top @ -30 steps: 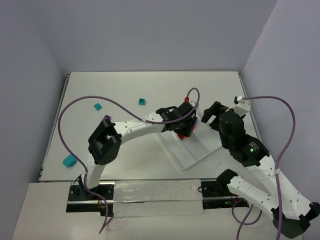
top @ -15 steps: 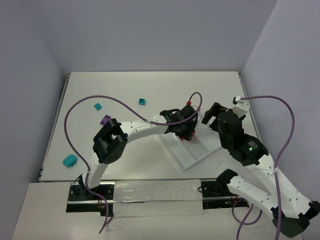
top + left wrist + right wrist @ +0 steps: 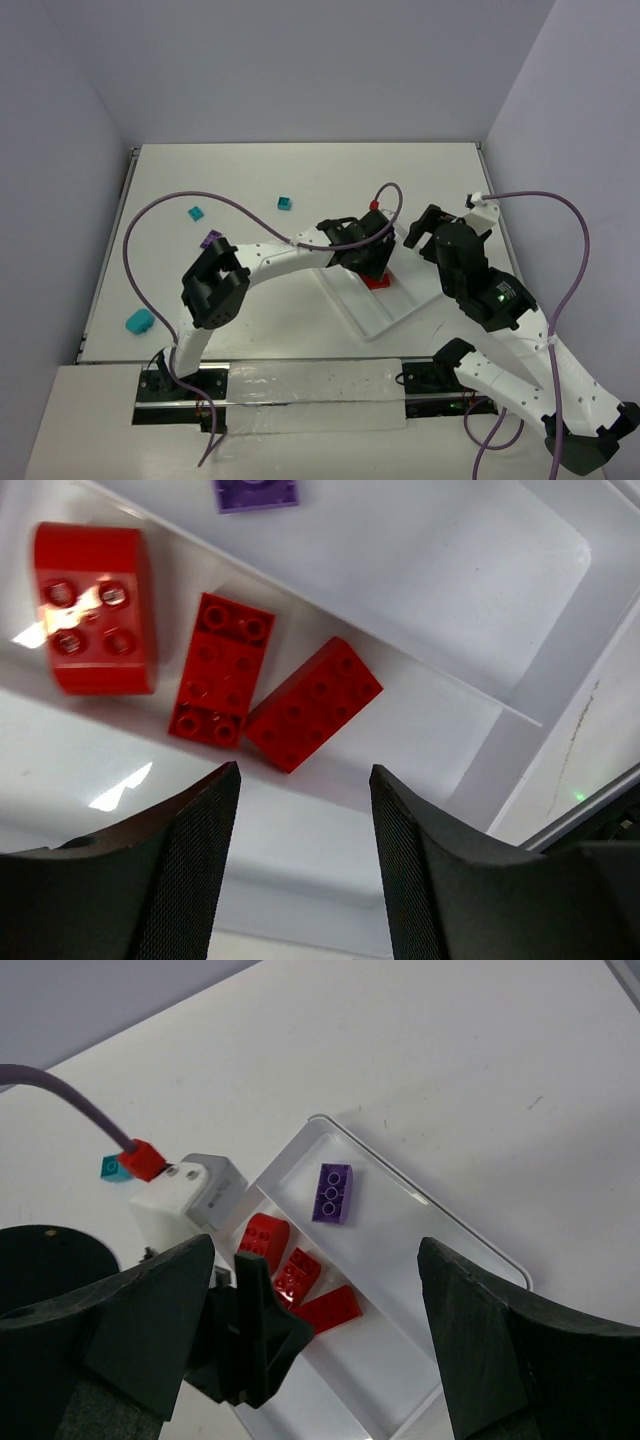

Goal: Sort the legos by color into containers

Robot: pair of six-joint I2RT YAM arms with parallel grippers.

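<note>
The white tray (image 3: 372, 312) lies between my two arms. In the left wrist view three red legos lie side by side in one container: a rounded one (image 3: 92, 608) and two studded rectangles (image 3: 220, 668), (image 3: 312, 704). A purple lego (image 3: 256, 493) lies in the neighbouring container, and the right wrist view also shows this purple lego (image 3: 332, 1192). My left gripper (image 3: 303, 770) hovers open just above the red legos with nothing between its fingers. My right gripper (image 3: 315, 1243) stands wide open and empty, higher up over the tray (image 3: 440, 1260).
Loose legos lie on the table to the left: two small teal ones (image 3: 285, 203), (image 3: 195, 213), a purple one (image 3: 210, 240) and a larger rounded teal one (image 3: 139, 321) near the left edge. A purple cable (image 3: 160, 210) loops over that side.
My left gripper has gone from shut to open over the tray, and a red lego it held now lies beside the other red ones. The right arm has stayed still.
</note>
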